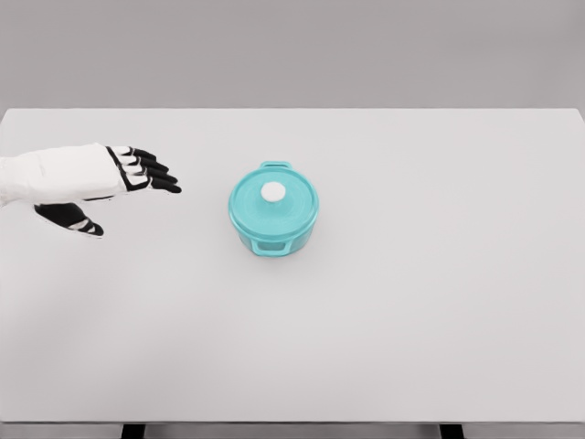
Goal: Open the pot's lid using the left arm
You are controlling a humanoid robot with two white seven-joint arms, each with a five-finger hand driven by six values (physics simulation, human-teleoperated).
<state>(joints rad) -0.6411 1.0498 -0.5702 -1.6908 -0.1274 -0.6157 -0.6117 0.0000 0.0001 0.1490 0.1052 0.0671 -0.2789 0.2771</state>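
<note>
So the pot sits mid-counter, teal, lid on, its white knob facing straight up, which makes it the obvious thing to grab. The left hand hangs off to the pot's left, well apart, fingers stretched out and pointing at the pot, thumb dropped below, holding nothing. Looks like a pre-reach pose to me, opened up so it can close around the knob. Right arm isn't showing.
</note>
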